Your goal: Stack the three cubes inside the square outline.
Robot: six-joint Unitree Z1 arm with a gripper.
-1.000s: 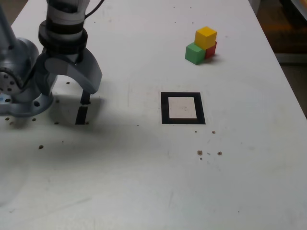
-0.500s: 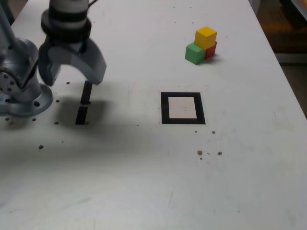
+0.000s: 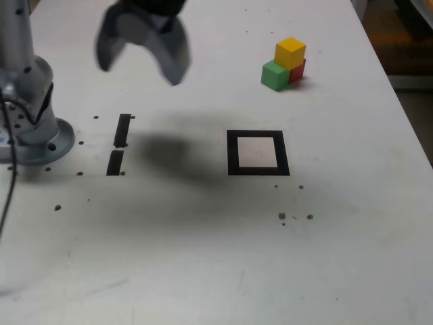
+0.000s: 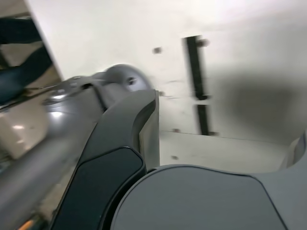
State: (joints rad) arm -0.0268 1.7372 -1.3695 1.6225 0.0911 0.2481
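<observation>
Gripper (image 3: 139, 64), fingers spread and empty, above the table (image 3: 203, 257). Yellow cube (image 3: 290, 52) rests on the red cube, with the green cube (image 3: 274, 75) beside them, beyond the empty square outline (image 3: 258, 153).

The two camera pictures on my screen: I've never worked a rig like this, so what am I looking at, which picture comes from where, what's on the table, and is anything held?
The exterior view comes from a fixed camera looking down on a white table. The grey column at that view's left is the arm's base. The blurred grey claw near the top is the arm's end effector, open and empty, hanging above the table.

The other picture is from a camera on the arm's wrist. It shows mostly the arm's own grey and black body, with the table behind.

On the table lie a black square outline with a white centre, two short black strips, and three cubes clustered together: the yellow cube rests on the red cube, with the green cube beside them. Nothing is held.
</observation>
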